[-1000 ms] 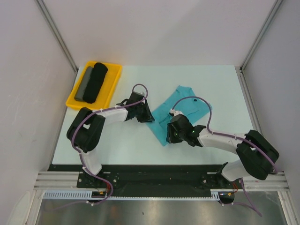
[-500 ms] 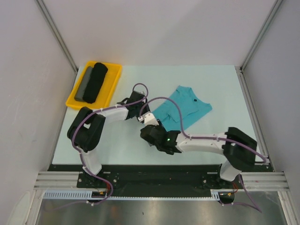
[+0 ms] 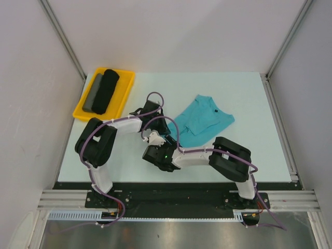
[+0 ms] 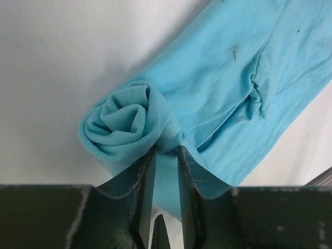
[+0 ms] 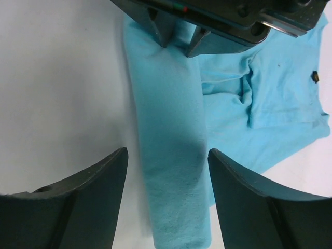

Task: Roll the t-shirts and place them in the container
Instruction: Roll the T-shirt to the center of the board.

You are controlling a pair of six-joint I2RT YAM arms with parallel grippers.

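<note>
The turquoise t-shirt (image 3: 205, 119) lies mid-table, its dark neck label (image 3: 213, 110) facing up. Its near-left edge is rolled into a tube (image 5: 166, 104). The tube's spiral end (image 4: 129, 124) shows in the left wrist view. My left gripper (image 4: 166, 153) is shut on cloth at that end; in the top view it (image 3: 155, 126) is at the shirt's left corner. My right gripper (image 5: 167, 151) is open and straddles the tube's other end, fingers apart from the cloth. A black roll (image 3: 106, 91) and a grey roll (image 3: 93, 93) lie in the tray.
The yellow tray (image 3: 127, 83) stands at the table's far left. The right arm (image 3: 228, 155) stretches leftward along the near edge, its wrist (image 3: 162, 154) just in front of the left gripper. White enclosure walls surround the table.
My right arm has swung left across the front of the shirt to the tube's near end. The shirt's near corner is now hidden by that arm in the top view. The left gripper has barely moved.
</note>
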